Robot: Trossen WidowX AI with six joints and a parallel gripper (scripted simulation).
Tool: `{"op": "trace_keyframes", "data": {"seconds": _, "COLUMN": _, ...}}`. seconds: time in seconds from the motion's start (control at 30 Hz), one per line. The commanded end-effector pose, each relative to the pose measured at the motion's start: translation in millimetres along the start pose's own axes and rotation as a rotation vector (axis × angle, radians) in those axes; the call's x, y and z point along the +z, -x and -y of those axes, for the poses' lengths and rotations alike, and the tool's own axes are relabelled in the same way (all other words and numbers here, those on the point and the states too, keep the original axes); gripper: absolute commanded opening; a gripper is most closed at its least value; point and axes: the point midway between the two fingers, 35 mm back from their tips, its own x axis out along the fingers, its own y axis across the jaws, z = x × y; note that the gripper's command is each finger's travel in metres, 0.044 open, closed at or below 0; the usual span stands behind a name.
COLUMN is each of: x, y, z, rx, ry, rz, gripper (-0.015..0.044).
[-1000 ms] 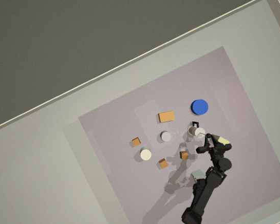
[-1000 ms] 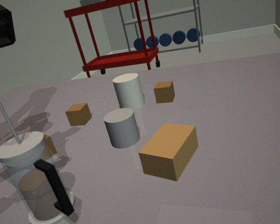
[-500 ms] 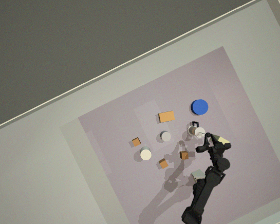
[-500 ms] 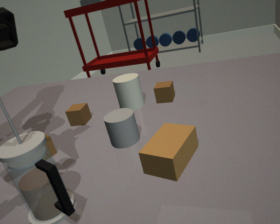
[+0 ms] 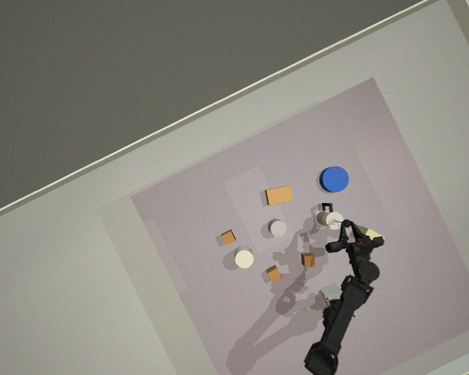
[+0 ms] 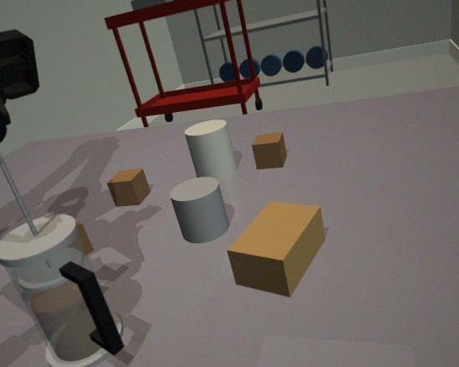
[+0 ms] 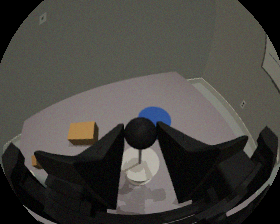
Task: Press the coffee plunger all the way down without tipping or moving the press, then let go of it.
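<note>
In the top view, reading from the left, a small orange cube (image 5: 228,237) and a white cylinder (image 5: 243,259) sat toward the middle of the mauve mat (image 5: 191,224), then a grey cylinder (image 5: 278,228), a larger orange box (image 5: 279,195), and two more cubes (image 5: 274,273) (image 5: 308,260) nearer the arm. Further right stood the coffee press (image 5: 327,218), with a blue disc (image 5: 334,179) beyond it toward the mat's far right edge. The gripper (image 5: 345,224) reached in from the arm at the mat's near right edge, its fingers closed onto the black plunger knob (image 5: 346,223). That view gave no sense of height; the exterior view did, showing the press (image 6: 54,290) upright at the lower left with brown coffee inside, black handle (image 6: 92,305) facing the camera, and the thin plunger rod (image 6: 14,189) rising well above the lid (image 6: 35,242), so the plunger was not yet down. The gripper there was mostly cut off at the left edge. Only the exterior view showed the red cart (image 6: 195,59) and metal shelf (image 6: 275,42) beyond the mat. The wrist view alone showed the grip plainly: both fingers pinched the round knob (image 7: 141,133) from either side, the lid (image 7: 139,173) pale below.
</note>
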Motion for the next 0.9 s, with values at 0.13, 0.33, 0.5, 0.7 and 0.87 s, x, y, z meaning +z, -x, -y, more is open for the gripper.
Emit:
{"op": "trace_keyframes", "data": {"seconds": 0.13, "x": -30.0, "y": -13.7, "z": 2.1, "rx": -0.004, "ry": -0.023, "rz": -0.050, "gripper": 0.0126}}
{"op": "trace_keyframes", "data": {"seconds": 0.33, "x": -38.4, "y": -19.3, "z": 1.8, "rx": -0.004, "ry": -0.023, "rz": -0.050, "gripper": 0.0126}}
{"op": "trace_keyframes", "data": {"seconds": 0.5, "x": -45.2, "y": -24.0, "z": 1.4, "rx": -0.003, "ry": -0.023, "rz": -0.049, "gripper": 0.0126}}
{"op": "trace_keyframes", "data": {"seconds": 0.7, "x": -53.2, "y": -29.5, "z": 0.7, "rx": -0.003, "ry": -0.024, "rz": -0.049, "gripper": 0.0126}}
{"op": "trace_keyframes", "data": {"seconds": 0.87, "x": -59.4, "y": -34.4, "z": 0.0, "rx": -0.002, "ry": -0.025, "rz": -0.048, "gripper": 0.0126}}
